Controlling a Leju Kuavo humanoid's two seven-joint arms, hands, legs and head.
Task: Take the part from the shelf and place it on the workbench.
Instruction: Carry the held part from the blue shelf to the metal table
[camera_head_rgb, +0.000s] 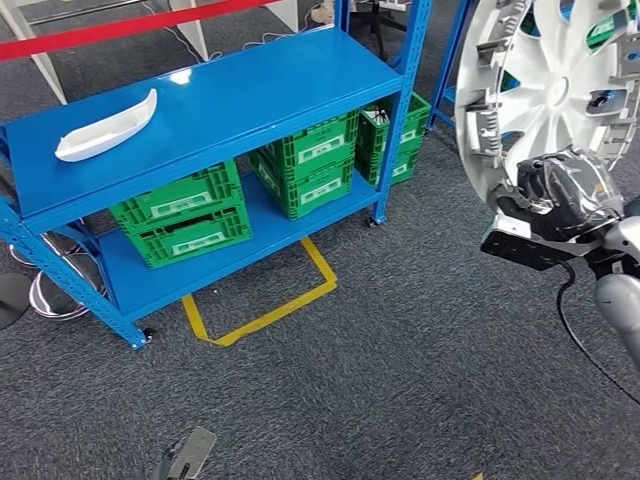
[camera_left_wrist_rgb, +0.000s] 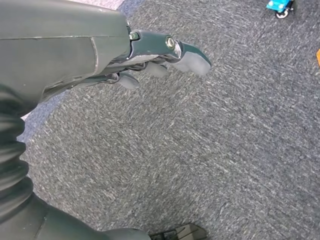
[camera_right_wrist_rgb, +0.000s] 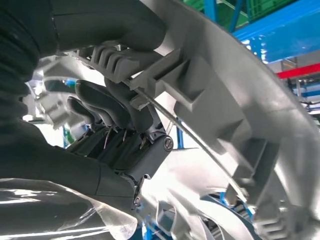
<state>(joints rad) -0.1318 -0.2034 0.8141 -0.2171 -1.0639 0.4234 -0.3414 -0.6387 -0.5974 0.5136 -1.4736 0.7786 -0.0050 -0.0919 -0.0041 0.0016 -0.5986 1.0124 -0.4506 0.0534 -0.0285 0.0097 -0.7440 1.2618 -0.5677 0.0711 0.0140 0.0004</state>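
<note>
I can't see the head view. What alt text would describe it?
The robot's right hand holds up a silver wheel cover over grey carpet. Left stands a blue shelf bearing a white part, with green crates below.

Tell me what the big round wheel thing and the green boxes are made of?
The wheel cover looks like silver-painted plastic: the right wrist view shows moulded grey clips and ribs behind its rim, where the right hand grips it. The green crates look like matte moulded plastic, with lattice sides.
</note>
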